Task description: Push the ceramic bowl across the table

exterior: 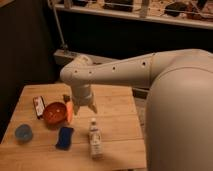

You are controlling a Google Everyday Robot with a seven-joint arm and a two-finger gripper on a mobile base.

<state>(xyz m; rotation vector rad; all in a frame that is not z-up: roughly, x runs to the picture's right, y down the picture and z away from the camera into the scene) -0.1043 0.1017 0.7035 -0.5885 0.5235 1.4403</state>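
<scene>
We find the tool (85, 107) hanging well above the tabletop (114, 105), its fingers apart and holding nothing. Just beside it lies the carrot (69, 113), which sits between the tool and the ceramic bowl (54, 114). The bowl rests toward one end of the tabletop. We judge that the push has not yet begun: contact with the bowl and the whole travel across remain.

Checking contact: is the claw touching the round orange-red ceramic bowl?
No, the claw hangs beside the bowl, an orange carrot lying between them.
</scene>
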